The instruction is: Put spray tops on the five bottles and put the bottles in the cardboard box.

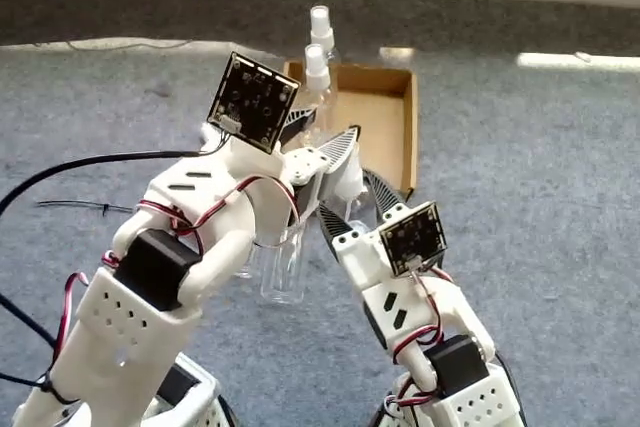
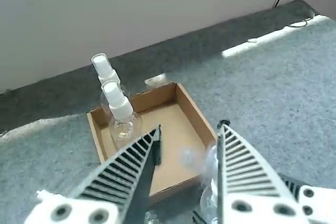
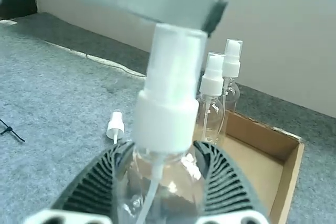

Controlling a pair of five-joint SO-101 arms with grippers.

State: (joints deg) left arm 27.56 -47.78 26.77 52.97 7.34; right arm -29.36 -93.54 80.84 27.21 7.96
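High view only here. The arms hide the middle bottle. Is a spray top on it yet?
Observer: Yes. A white spray top sits on the bottle, with its tube down inside.
Operator: What's holding it?
Observer: The right gripper, shut on the body just below the neck.
Operator: And the other arm?
Observer: The left gripper is open above the bottle, with nothing in it.

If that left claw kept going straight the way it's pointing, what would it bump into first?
Probably the floor of the cardboard box, framed between the open fingers of the left gripper. The held bottle sits close beside that line, so depth is uncertain.
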